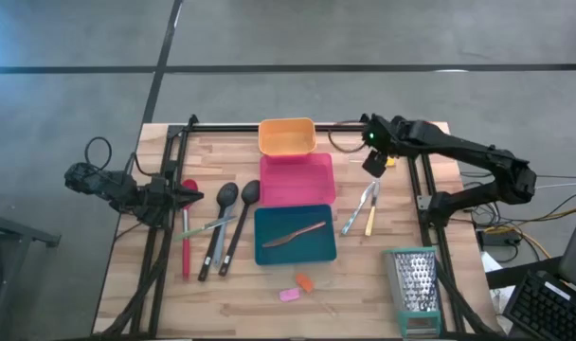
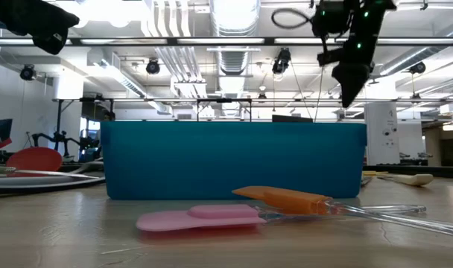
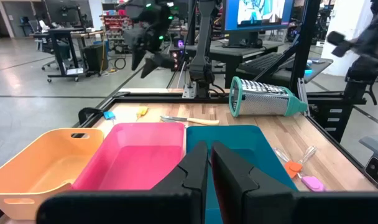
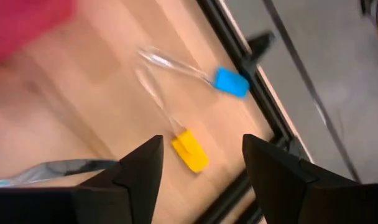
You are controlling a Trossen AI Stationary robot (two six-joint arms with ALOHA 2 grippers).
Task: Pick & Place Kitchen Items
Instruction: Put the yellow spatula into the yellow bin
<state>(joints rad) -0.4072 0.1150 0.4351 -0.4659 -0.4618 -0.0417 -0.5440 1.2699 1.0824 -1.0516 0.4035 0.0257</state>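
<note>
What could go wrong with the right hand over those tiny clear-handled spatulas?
The right hand hangs open above the yellow mini spatula, whose clear handle ends near that of the blue mini spatula; a grasp might drag both. They lie beside the table's black edge rail, so a nudge could push one off. The fingers may also miss the thin handle.

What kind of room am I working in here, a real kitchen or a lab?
Most likely a lab or industrial workshop, not a kitchen: exposed ceiling ducts overhead, a monitor and keyboard on desks behind the wooden table, and a bare concrete floor.
</note>
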